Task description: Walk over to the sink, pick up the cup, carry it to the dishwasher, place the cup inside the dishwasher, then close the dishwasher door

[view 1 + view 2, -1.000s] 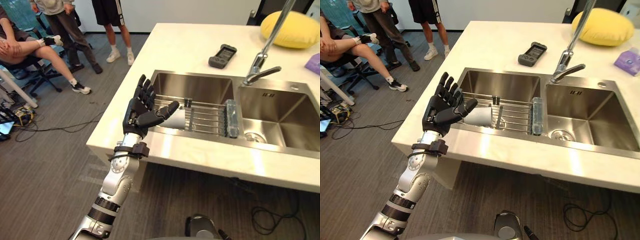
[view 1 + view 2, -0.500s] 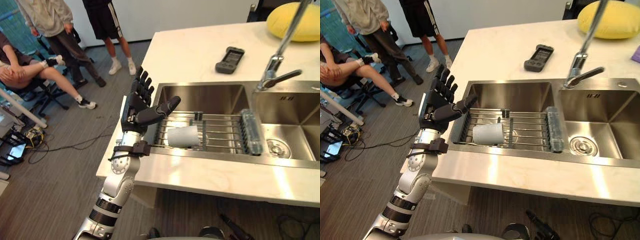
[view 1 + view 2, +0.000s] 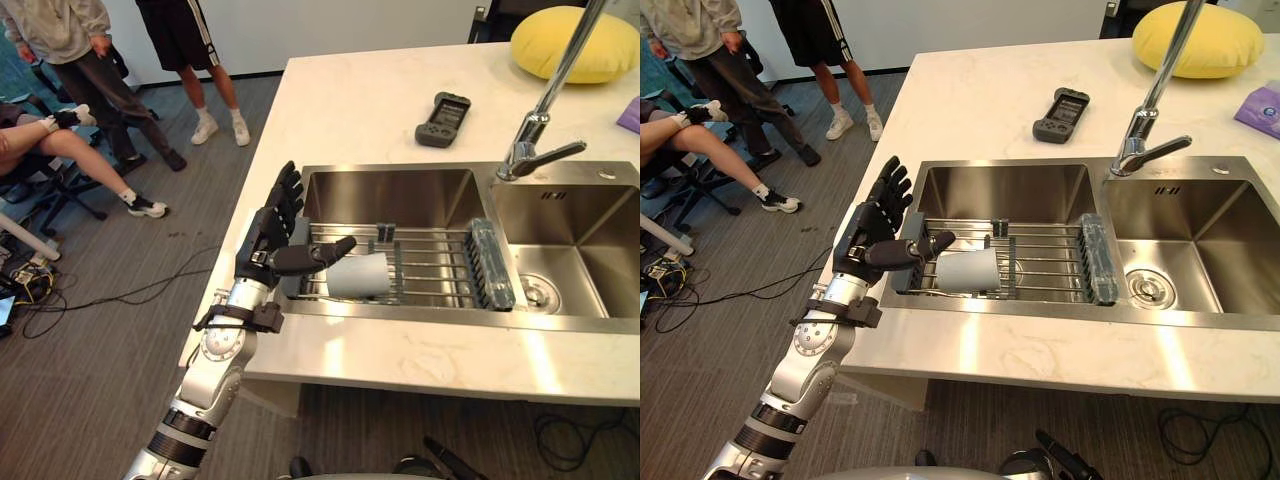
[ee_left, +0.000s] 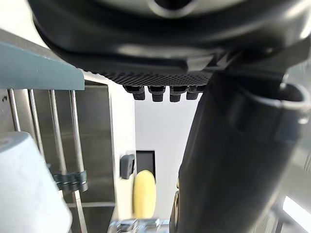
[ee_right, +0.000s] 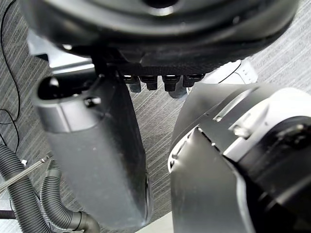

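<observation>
Grey cup (image 3: 362, 276), sideways on wire rack (image 3: 435, 272), left end of sink (image 3: 390, 195); left hand (image 3: 268, 240) splayed, empty; risk: thumb (image 3: 322, 254) nudges cup rolling.

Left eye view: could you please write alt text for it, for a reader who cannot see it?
The open left hand hovers at the sink's edge, beside a cup lying on its side on a rack across the sink. A remote and a yellow cushion lie on the counter.

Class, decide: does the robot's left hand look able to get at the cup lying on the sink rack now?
Probably yes: the open left hand is right beside the cup on the rack, with nothing between them.
</observation>
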